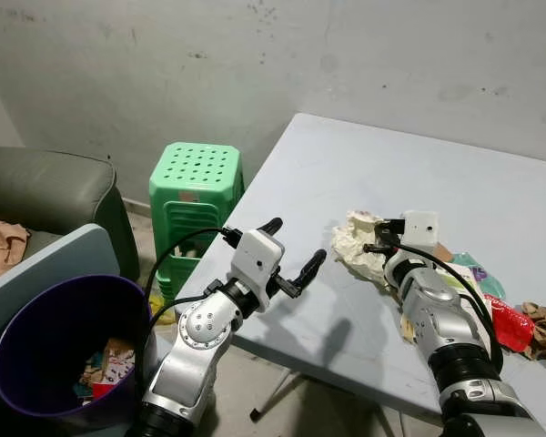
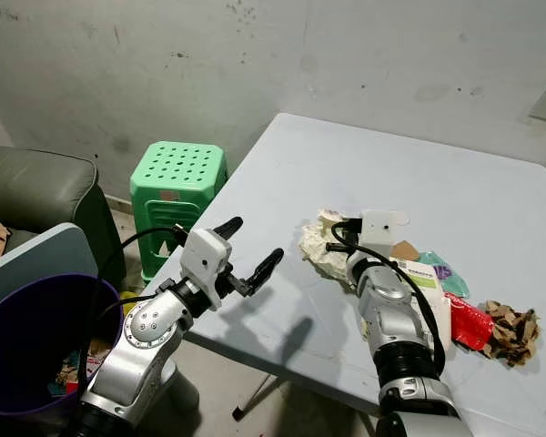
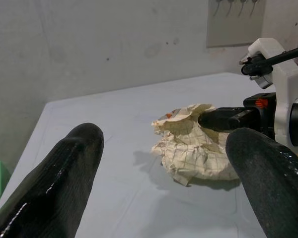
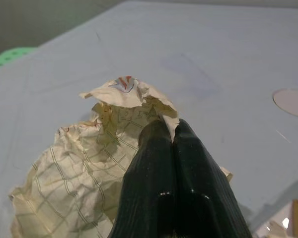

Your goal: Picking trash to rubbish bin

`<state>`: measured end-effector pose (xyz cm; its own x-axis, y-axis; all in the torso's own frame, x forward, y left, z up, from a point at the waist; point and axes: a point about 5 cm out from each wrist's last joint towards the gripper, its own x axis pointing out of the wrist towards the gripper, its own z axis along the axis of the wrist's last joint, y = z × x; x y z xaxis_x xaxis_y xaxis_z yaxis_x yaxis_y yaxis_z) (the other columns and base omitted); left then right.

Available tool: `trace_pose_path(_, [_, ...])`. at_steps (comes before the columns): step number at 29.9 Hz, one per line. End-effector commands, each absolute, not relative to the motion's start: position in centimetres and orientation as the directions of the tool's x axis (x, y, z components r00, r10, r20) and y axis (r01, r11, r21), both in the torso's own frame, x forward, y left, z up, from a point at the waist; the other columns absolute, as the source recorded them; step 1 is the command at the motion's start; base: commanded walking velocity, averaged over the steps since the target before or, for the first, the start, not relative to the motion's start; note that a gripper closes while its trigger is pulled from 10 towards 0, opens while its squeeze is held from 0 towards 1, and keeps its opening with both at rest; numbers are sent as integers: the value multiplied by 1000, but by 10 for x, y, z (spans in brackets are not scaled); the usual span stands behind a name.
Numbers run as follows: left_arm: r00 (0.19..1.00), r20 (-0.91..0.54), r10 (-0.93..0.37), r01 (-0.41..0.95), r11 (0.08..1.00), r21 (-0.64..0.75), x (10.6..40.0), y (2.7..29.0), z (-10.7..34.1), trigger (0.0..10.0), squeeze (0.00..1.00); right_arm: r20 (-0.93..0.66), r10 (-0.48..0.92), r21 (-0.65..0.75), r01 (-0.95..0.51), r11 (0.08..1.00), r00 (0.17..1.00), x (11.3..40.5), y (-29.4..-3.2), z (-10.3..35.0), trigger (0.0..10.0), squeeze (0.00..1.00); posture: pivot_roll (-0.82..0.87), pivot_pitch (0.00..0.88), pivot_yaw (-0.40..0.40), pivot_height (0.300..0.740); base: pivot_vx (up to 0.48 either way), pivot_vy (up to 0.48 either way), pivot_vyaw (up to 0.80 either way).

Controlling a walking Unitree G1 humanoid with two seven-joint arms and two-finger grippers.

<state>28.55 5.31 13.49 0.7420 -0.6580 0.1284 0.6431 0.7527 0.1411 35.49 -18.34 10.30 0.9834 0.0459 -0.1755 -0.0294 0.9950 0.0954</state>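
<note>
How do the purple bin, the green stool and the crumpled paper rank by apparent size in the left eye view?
1. Purple bin, though it stands nearest the camera.
2. Green stool.
3. Crumpled paper, partly hidden by the right tool.

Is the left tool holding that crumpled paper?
No, the left tool hangs open and empty beside the table edge, apart from the crumpled paper.

L arm bent at elbow, raised, left gripper [image 1: 296, 246] w/ fingers spread wide, nothing between them. R arm stretched fwd, wrist level; right gripper [image 4: 165, 130] fingers pressed together, tips pinching crumpled paper [image 4: 84, 163].
</note>
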Motion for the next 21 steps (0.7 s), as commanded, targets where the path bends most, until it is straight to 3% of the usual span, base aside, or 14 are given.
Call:
trace_pose_path(1, [740, 138, -658, 640, 752, 154, 289, 53, 138, 10000, 0, -143, 48, 110, -32, 993, 989, 355, -184, 108, 0, 0, -24, 0, -71, 740, 0, 0, 0])
trace_pose_path(6, [752, 148, -643, 627, 766, 144, 293, 56, 141, 10000, 0, -66, 33, 132, -25, 991, 997, 353, -186, 118, 0, 0, -22, 0, -71, 740, 0, 0, 0])
trace_pose_path(7, [760, 154, -632, 616, 775, 140, 294, 58, 142, 10000, 0, -34, 20, 138, -15, 990, 999, 353, -187, 122, 2824, 0, -22, 0, -71, 740, 0, 0, 0])
trace_pose_path(8, [773, 163, -613, 599, 790, 129, 298, 61, 145, 10000, 0, 52, 17, 147, -25, 989, 998, 350, -189, 131, 10000, 0, -21, 0, -72, 740, 0, 0, 0])
trace_pose_path(15, [836, 199, -512, 510, 858, 65, 311, 79, 155, 10000, 0, 229, 46, 180, -88, 980, 972, 335, -185, 149, 10000, 0, -17, 0, -78, 740, 0, 0, 0])
trace_pose_path(17, [891, 191, -413, 407, 911, 74, 318, 95, 155, 10000, 0, 303, 63, 165, -117, 979, 951, 321, -181, 154, 10000, 0, -12, 0, -80, 740, 0, 0, 0])
trace_pose_path(21, [906, 206, -371, 365, 929, 65, 319, 109, 154, 10000, 0, 295, 28, 146, -75, 986, 955, 310, -181, 150, 10000, 0, -11, 0, -79, 740, 0, 0, 0])
